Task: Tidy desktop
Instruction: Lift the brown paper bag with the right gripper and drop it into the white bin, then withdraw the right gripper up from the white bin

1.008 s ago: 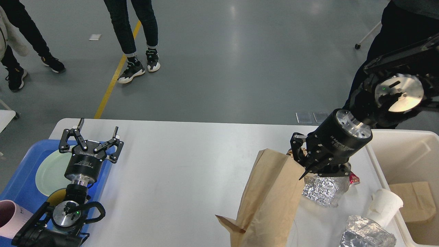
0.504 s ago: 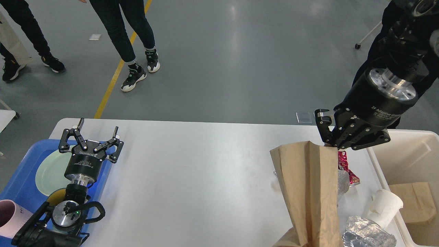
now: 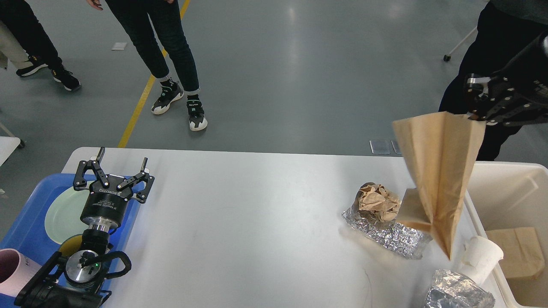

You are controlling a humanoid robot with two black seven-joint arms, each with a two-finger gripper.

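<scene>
Paper bag now lifted to upper right, pinched shut in right gripper, likely bound for bin; left gripper idle, open.

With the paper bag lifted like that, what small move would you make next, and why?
Probably swing the right gripper a little rightward over the cream bin. It pinches the brown paper bag by its top corner, and the bag hangs clear of the desktop, beside the bin's near wall, with another brown bag already inside.
</scene>
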